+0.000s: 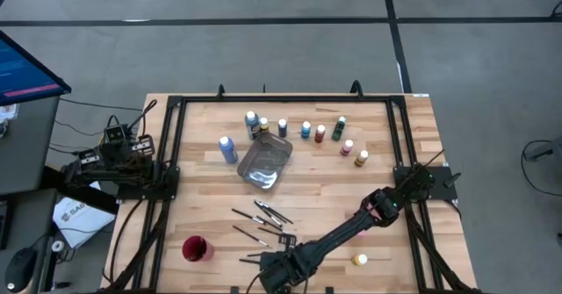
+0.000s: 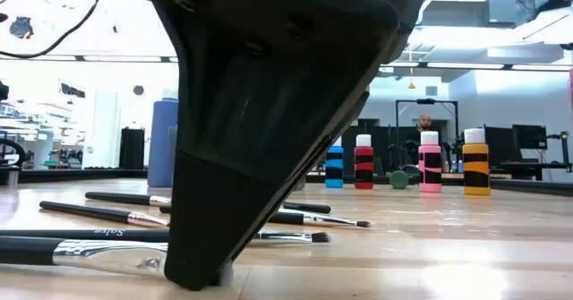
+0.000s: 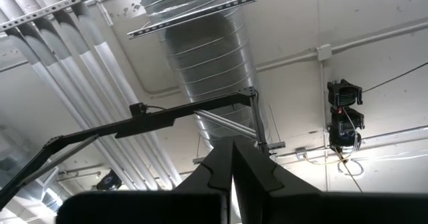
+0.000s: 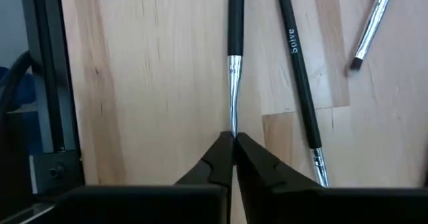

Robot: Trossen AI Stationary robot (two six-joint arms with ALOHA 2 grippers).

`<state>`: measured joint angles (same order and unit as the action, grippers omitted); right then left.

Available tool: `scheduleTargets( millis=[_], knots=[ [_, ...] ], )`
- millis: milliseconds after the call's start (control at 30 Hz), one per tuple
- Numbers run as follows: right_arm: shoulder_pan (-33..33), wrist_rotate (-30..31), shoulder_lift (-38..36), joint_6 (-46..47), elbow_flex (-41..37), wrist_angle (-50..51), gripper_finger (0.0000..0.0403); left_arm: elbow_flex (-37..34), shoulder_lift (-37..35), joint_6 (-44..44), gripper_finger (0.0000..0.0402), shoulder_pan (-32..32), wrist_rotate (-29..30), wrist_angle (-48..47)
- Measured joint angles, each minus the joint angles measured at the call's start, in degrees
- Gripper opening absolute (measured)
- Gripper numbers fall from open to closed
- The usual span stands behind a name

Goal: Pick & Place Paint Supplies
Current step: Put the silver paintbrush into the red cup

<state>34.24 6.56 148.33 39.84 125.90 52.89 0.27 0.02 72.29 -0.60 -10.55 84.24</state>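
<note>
Several thin dark paintbrushes [image 1: 263,217] lie on the wooden table near its front middle. My right gripper [image 1: 277,273] points steeply down at the near edge, shut on the light end of one paintbrush [image 4: 234,23]. In the low view the right gripper [image 2: 201,278] fills the foreground with that brush [image 2: 81,251] beside it. Small paint bottles [image 1: 307,129] stand in a loose row at the back; one [image 1: 359,260] is by the right arm. My left gripper [image 3: 233,144] is shut, holds nothing and points up at the ceiling, folded back at the table's left edge [image 1: 118,149]. My right gripper pinches the paintbrush by the thin tip beyond its metal ferrule [image 4: 233,120] between the two fingertips. The fingers come from above, slanting down. The brush lies flat on the table, its dark handle running away from the fingers.
A grey metal tray [image 1: 265,164] sits behind the brushes and a big blue bottle [image 1: 227,148] stands to its left. A red cup [image 1: 197,248] stands at the front left. Another brush marked with lettering [image 4: 297,70] lies right beside the held one. Black frame rails [image 1: 167,180] border the table.
</note>
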Motion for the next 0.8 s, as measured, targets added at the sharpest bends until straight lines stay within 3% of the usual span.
scheduleTargets(
  millis=[167, 400, 633, 800],
  knots=[
    [-1.3, -3.0, 0.0, 0.4, 1.0, 1.7, 0.0003, 0.0, 0.0, 0.0, 0.0003, 0.0, 0.0, 0.0],
    [-3.5, -7.6, 1.2, -1.2, 8.8, 8.4, 0.0001, 0.0, 0.0, 0.0, 0.0003, 0.0, 0.0, 0.0],
    [-4.8, -11.8, -4.0, 2.3, 8.4, 15.0, 0.0, 0.0, 0.0, 0.0, 0.0003, 0.0, 0.0, 0.0],
    [-6.5, -24.1, -7.3, 4.8, 8.8, 11.6, 0.0, 0.0, 0.0, 0.0, 0.0003, 0.0, 0.0, -0.2]
  ],
)
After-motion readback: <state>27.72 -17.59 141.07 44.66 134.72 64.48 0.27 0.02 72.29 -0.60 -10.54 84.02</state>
